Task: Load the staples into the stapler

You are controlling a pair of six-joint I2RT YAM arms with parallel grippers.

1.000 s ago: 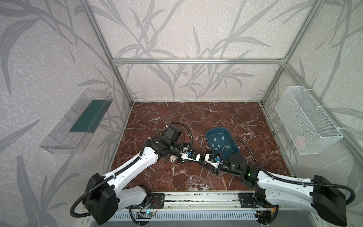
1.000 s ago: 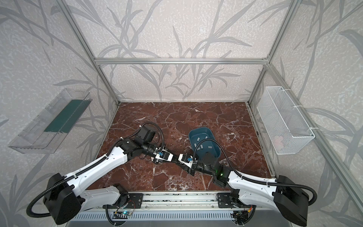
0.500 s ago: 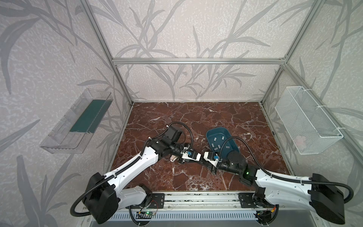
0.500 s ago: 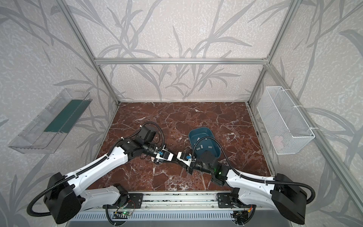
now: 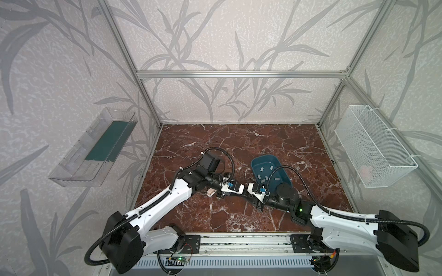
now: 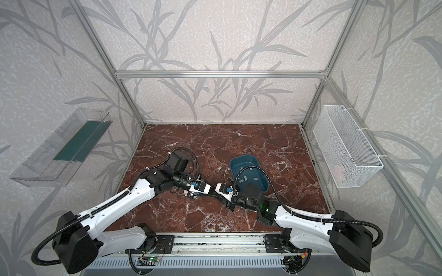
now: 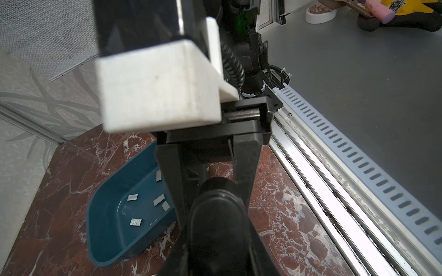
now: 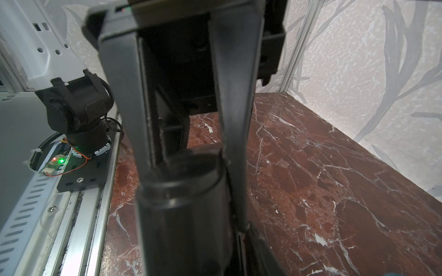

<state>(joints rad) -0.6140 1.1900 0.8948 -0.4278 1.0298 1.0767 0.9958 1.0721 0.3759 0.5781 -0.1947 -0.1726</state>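
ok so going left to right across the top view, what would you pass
clear wall tray → small pale pink object → blue tray holding the staples → white wire basket

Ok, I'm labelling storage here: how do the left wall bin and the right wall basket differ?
The bin is clear plastic; the basket is white wire mesh. The bin holds a dark green sheet; the basket holds a small pale pink thing. Both are long, open-topped and hang on side walls.
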